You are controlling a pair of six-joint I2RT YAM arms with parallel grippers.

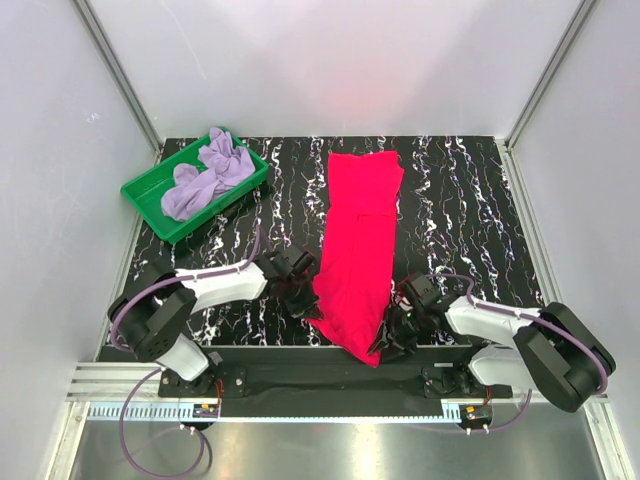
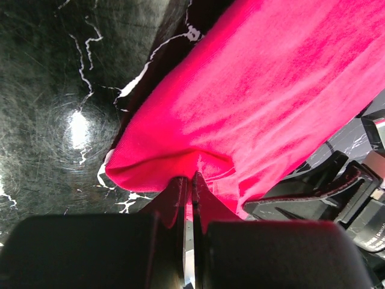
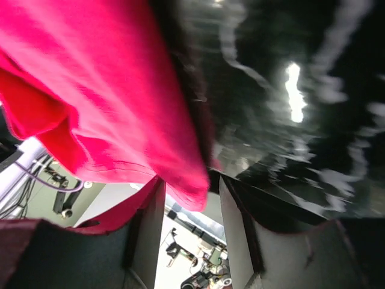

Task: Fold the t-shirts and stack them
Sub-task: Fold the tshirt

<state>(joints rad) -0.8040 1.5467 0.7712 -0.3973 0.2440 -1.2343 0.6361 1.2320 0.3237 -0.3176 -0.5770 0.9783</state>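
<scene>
The work surface is a black table with white veining (image 1: 470,200), enclosed by white walls (image 1: 300,60) on three sides, with a metal rail (image 1: 330,410) along the near edge where both arm bases are bolted. A green tray (image 1: 145,195) sits at the far left corner of the table, angled to the edges. It contains the lavender shirt (image 1: 205,175), bunched and unfolded, with part of it rising above the rim. The crimson shirt (image 1: 360,240) lies on the table well apart from the tray. It forms a long narrow strip running from the far centre to the near edge, between the two arms, and nothing lies on top of it. The left gripper (image 1: 297,290) is at the strip's left edge, near its lower end. In the left wrist view its fingers (image 2: 207,208) are clenched together on a raised fold of the crimson shirt (image 2: 271,90), lifting that edge off the table. The right gripper (image 1: 393,330) is at the strip's right near corner. In the right wrist view its fingers (image 3: 147,229) stand apart with a visible gap. A hanging edge of the crimson shirt (image 3: 90,78) reaches down into that gap and is not clamped. Purple cables (image 1: 225,270) run along both arms, clear of the cloth.
</scene>
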